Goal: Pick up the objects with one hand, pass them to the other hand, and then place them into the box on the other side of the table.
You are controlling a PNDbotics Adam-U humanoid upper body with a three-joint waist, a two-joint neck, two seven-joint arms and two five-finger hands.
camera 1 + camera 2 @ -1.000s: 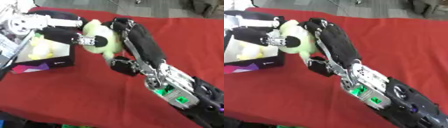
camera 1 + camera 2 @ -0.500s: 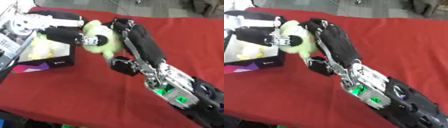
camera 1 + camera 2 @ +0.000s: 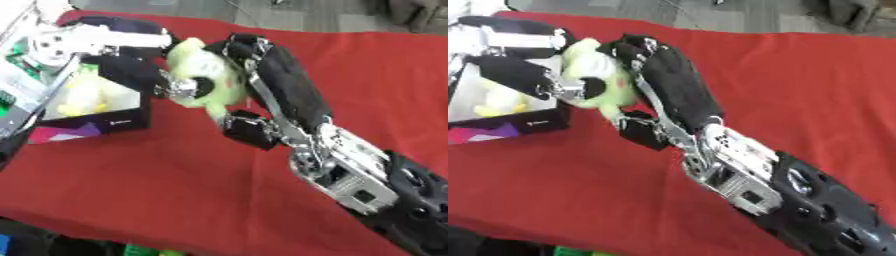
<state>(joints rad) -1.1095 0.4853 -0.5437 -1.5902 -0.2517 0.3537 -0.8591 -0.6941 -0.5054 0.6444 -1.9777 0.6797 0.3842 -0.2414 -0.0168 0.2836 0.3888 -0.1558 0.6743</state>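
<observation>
Green plush toy (image 3: 203, 75) gripped between both hands near the table's (image 3: 367, 75) far left corner. Right hand (image 3: 262, 65) curled round it from the right. Left hand (image 3: 140, 70) clasping its left side, just beside the box (image 3: 105, 120).

Green toy (image 3: 208, 80) partly hidden by both hands, box (image 3: 96, 117) cut off

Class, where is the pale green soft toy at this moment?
The pale green soft toy is upper left in the left eye view, between the left robot hand and right robot hand, beside the box.
</observation>
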